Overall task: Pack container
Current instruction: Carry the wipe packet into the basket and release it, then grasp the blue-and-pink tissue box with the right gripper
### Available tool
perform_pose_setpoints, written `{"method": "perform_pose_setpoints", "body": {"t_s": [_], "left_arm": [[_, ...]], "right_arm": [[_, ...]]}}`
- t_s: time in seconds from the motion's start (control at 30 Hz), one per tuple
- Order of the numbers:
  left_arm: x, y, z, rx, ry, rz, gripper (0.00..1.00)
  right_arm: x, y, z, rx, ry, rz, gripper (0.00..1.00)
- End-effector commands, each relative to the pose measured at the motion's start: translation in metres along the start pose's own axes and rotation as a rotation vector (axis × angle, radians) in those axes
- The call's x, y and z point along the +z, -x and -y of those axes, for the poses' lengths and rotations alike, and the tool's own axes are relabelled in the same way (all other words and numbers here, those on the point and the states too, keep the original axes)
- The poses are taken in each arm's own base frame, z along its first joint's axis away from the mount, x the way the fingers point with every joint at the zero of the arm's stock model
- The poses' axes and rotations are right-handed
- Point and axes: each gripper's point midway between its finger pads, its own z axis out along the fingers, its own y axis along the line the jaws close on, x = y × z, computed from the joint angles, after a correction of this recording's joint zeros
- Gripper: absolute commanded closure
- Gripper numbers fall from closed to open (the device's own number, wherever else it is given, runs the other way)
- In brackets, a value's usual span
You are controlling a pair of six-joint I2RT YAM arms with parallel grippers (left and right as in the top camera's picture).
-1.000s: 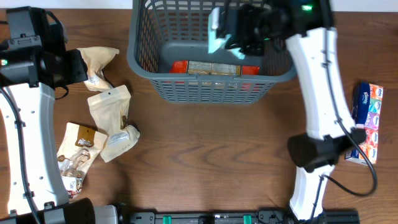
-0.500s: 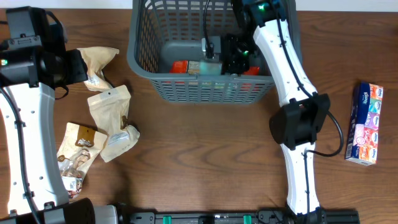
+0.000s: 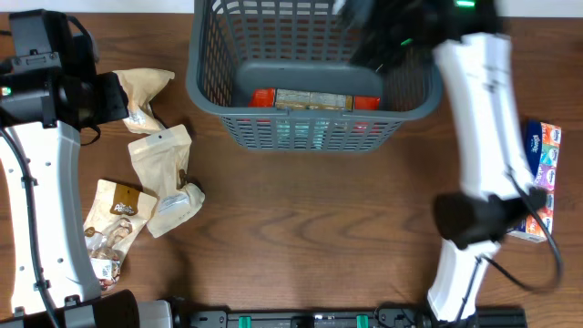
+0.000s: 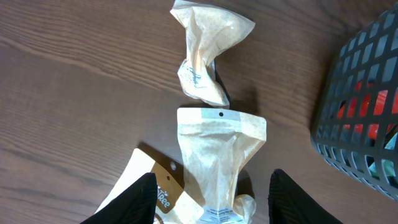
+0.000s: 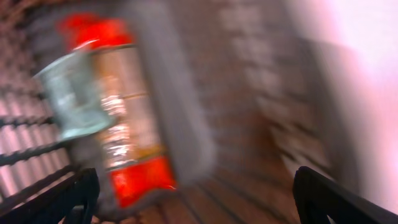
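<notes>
While the right tool hangs wide open and empty over the grey basket container at the surface's far middle, it could clip the rim.
The left tool, half-open and empty, hovers above overlapping paper pouches; a grab might catch two.

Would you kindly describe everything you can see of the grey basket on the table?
The basket looks like dark grey plastic. It is rectangular with rounded corners, a thick rim and slotted lattice walls. It stands upright at the far middle of the wooden table, its back cut off by the frame. Inside, a red-ended packet lies flat along the near wall, with a pale teal packet beside it. The right arm is blurred above its right side, and no contact shows.
</notes>
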Motion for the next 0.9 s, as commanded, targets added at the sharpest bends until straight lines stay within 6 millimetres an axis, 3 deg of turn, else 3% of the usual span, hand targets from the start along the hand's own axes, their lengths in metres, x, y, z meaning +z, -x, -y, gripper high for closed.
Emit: {"method": "perform_pose_setpoints", "body": {"t_s": [0.0, 0.07, 0.17, 0.27, 0.4, 0.53, 0.7, 0.87], "left_arm": [[0.001, 0.000, 0.001, 0.008, 0.000, -0.005, 0.53], [0.001, 0.000, 0.001, 0.008, 0.000, -0.005, 0.53], [0.001, 0.000, 0.001, 0.008, 0.000, -0.004, 0.53], [0.001, 0.000, 0.001, 0.008, 0.000, -0.004, 0.53], [0.001, 0.000, 0.001, 0.008, -0.001, -0.001, 0.53], [0.001, 0.002, 0.001, 0.007, -0.001, 0.006, 0.53], [0.001, 0.008, 0.001, 0.002, -0.003, 0.029, 0.53], [0.001, 0.009, 0.002, -0.005, -0.004, 0.035, 0.53]], "right_arm": [[-0.081, -0.036, 0.069, 0.447, -0.316, 0.001, 0.10], [-0.114, -0.064, 0.091, 0.646, -0.407, 0.025, 0.10], [-0.146, -0.121, 0.108, 0.949, -0.495, 0.000, 0.12], [-0.169, -0.192, 0.102, 1.249, -0.557, -0.113, 0.16], [-0.196, -0.254, 0.080, 1.476, -0.604, -0.250, 0.14], [-0.214, -0.290, 0.052, 1.569, -0.599, -0.387, 0.13], [-0.210, -0.295, 0.029, 1.575, -0.532, -0.437, 0.11], [-0.205, -0.303, -0.023, 1.592, -0.446, -0.556, 0.10]]}}
